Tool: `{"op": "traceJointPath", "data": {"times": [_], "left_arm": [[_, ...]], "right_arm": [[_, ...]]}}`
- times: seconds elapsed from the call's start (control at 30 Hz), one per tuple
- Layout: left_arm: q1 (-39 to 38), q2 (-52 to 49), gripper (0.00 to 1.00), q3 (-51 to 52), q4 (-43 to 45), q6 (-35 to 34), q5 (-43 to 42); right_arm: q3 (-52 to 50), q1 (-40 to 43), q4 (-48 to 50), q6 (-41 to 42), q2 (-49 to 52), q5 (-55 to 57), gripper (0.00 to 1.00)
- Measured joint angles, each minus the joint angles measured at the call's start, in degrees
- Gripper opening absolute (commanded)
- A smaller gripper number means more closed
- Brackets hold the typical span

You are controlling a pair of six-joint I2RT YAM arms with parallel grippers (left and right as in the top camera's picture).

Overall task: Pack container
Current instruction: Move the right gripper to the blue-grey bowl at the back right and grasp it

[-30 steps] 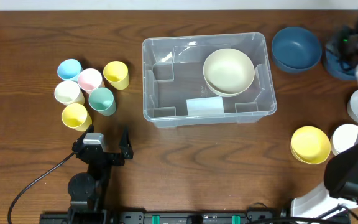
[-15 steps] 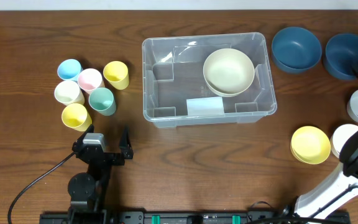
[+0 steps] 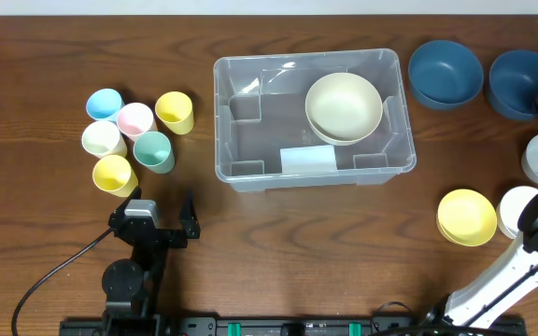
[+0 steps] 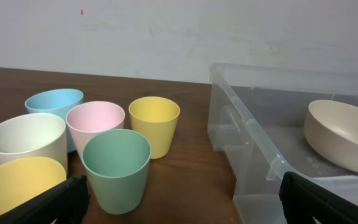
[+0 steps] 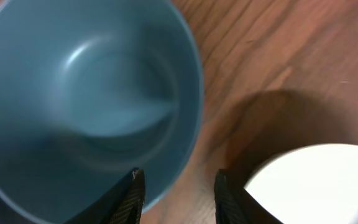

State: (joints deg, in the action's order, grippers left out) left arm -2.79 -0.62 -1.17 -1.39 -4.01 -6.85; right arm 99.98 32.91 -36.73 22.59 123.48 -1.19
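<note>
A: Scanning left first: six cups are clustered on the tabletop; left pincer is parked just beside them, spread wide, nothing held. Risk there?

B: None is seen. Container is sat mid-tabletop, between cups and bowls: clear plastic, rounded rim, stepped corners, white label low at the near side. Cream bowl is already nested in its right half; left half is bare.

A: Far right?

B: Right pincer is held half-spread astride the rim of the far-right blue bowl, one finger inside, one outside, not clamped. A thin rim grip is judged risky: the bowl could be tilted or dropped if squeezed off-centre. White bowl is just beside and could be knocked. Container's rim could be clipped if the bowl is carried low.
</note>
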Motion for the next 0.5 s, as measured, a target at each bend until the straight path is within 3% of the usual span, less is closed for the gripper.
{"op": "traceJointPath", "data": {"times": [0.2,0.5], "left_arm": [[0.0,0.0,0.98,0.0,0.0,0.0,0.0],[0.0,0.0,0.98,0.0,0.0,0.0,0.0]], "right_arm": [[0.0,-0.2,1.8,-0.6,2.5,-0.7,0.36],[0.0,-0.2,3.6,-1.1,6.1,-0.8,0.17]]}}
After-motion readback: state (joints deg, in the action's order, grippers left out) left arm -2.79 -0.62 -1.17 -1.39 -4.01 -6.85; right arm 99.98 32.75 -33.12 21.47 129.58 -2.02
